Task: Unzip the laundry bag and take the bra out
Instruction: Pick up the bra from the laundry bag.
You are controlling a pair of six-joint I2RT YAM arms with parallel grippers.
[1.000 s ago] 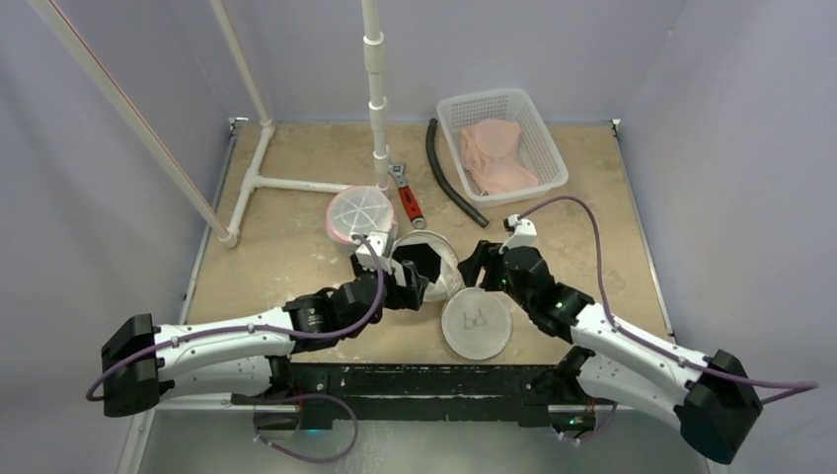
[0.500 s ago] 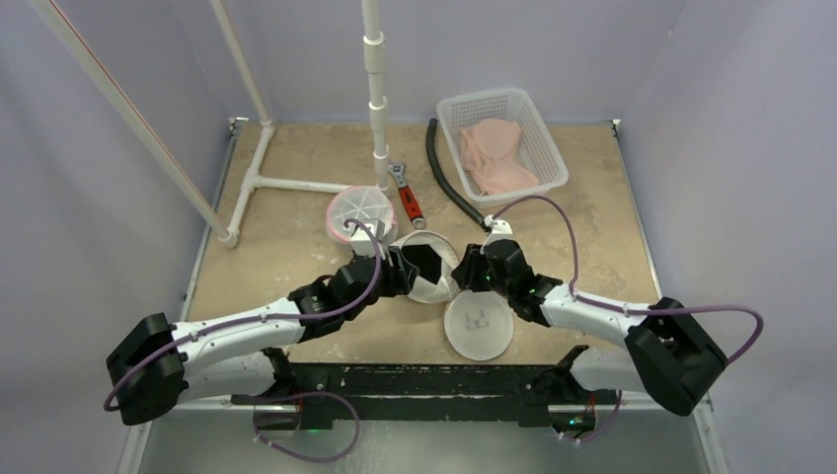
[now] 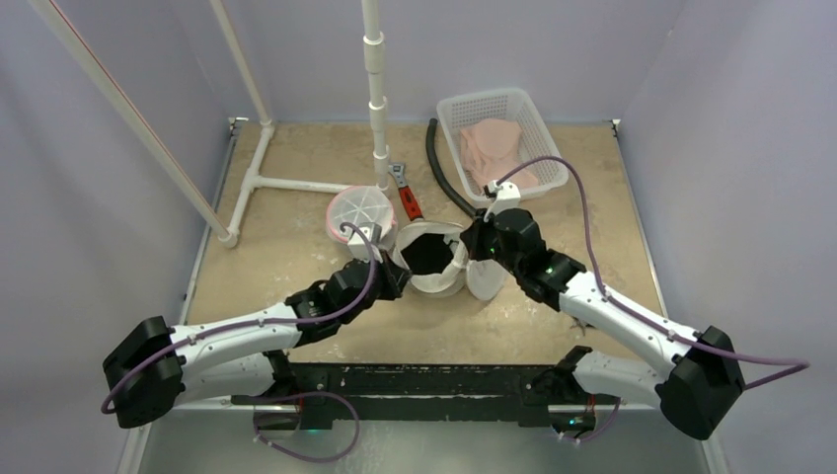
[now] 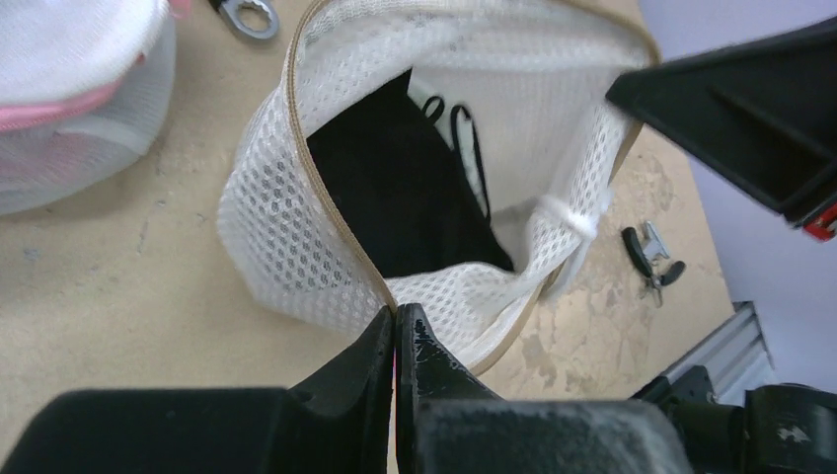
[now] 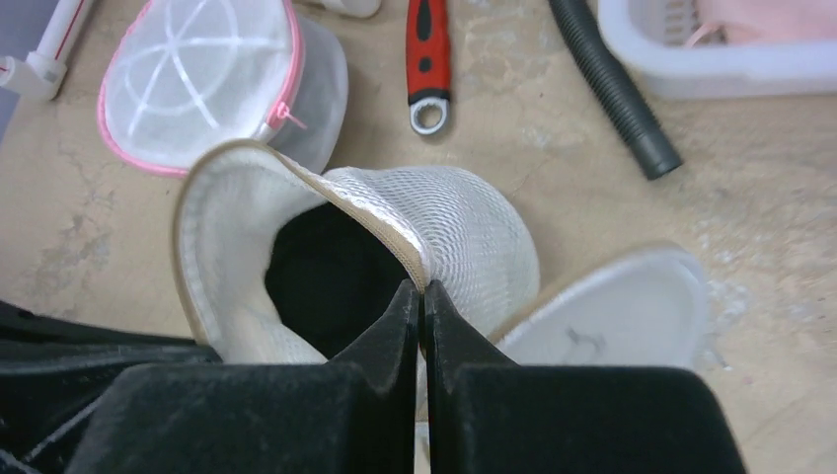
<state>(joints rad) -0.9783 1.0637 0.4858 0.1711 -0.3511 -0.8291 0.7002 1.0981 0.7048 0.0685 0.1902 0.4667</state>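
Both jaws have clamped shut since a second ago. Left gripper and right gripper pinch opposite rims of the laundry bag, black bra inside.

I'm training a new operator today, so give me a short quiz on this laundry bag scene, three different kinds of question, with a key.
1. True or false: the black bra lies outside the laundry bag.
2. The left claw and right claw are: A) open above the bag; B) shut on the bag's rim, on opposite sides; C) shut on the bra.
3. What colour is the clothing in the white basket?
Key: 1 false; 2 B; 3 pink.
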